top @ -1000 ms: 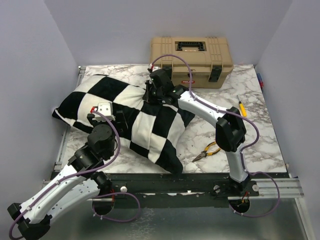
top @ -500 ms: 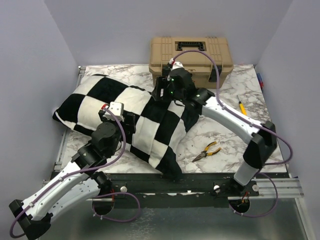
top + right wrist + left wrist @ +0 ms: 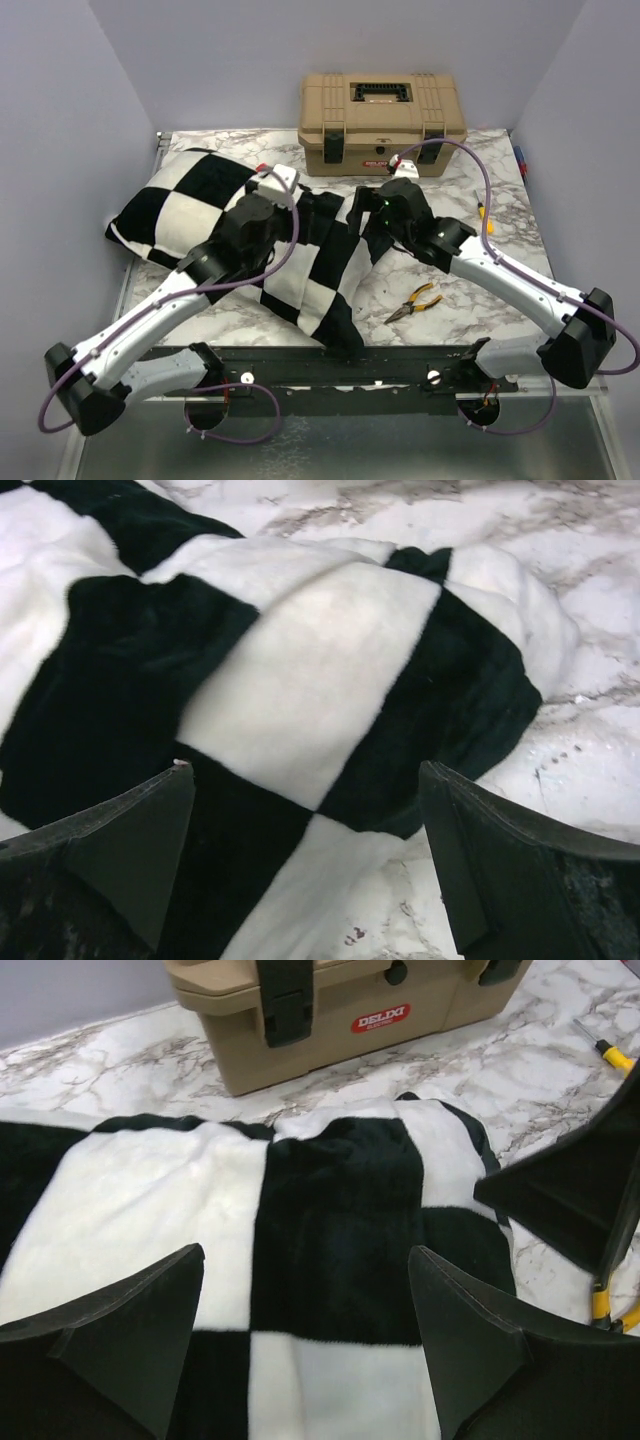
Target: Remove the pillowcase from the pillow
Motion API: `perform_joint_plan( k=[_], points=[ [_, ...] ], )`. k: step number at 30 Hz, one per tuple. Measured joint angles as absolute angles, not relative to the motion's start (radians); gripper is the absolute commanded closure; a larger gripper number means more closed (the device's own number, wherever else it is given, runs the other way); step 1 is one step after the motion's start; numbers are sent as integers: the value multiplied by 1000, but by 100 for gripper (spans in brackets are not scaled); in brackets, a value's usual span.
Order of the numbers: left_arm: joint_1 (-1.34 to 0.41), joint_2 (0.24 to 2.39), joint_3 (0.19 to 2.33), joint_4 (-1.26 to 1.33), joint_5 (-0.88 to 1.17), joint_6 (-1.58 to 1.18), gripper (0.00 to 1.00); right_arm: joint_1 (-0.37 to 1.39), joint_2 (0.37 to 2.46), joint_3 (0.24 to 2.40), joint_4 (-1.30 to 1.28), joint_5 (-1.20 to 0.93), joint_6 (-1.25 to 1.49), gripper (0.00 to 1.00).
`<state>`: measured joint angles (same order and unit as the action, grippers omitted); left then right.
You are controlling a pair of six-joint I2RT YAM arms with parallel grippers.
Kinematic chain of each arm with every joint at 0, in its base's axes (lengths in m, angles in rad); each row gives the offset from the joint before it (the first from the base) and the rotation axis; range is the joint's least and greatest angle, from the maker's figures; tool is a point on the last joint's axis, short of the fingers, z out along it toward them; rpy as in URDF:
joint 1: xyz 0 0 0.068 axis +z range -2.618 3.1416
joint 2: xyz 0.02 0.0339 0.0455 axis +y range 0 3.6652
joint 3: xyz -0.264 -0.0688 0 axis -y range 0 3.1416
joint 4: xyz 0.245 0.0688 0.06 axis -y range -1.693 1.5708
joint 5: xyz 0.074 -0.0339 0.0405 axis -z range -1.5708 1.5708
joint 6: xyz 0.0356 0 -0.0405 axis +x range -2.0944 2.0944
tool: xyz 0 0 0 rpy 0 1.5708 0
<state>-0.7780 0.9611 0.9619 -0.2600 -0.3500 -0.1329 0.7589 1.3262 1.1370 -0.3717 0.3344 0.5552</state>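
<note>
The black and white checkered pillowcase [image 3: 180, 215] lies plump on the left half of the marble table, its right end rumpled. The pillow is hidden inside it. My left gripper [image 3: 305, 208] hovers open over the middle squares [image 3: 330, 1220], with nothing between its fingers [image 3: 140, 1330]. My right gripper [image 3: 355, 212] is open just above the pillowcase's right edge [image 3: 300, 670], close to the left one. In the left wrist view, one of the right gripper's fingers [image 3: 580, 1185] shows at the right. The left gripper [image 3: 305, 1255] and right gripper [image 3: 305, 770] both slant forward over the fabric.
A tan toolbox [image 3: 383, 108] stands at the back centre, close behind the pillowcase [image 3: 330, 1010]. Yellow-handled pliers [image 3: 415, 300] lie on the marble right of the pillowcase. A yellow screwdriver [image 3: 483, 213] lies further right. Grey walls enclose the table.
My right gripper opened, let go of the pillowcase's top edge and swung right and nearer. The left arm reached forward over the pillowcase's middle. The lifted fabric has settled.
</note>
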Motion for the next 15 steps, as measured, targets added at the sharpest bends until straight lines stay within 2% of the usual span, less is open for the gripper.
perform_joint_plan(
  k=[9, 15],
  points=[
    [-778, 1316, 1254, -368, -327, -138, 15, 711, 1274, 1058, -387, 389, 606, 0],
    [-778, 1409, 1283, -414, -303, -139, 15, 700, 1238, 1013, -382, 389, 614, 0]
  ],
)
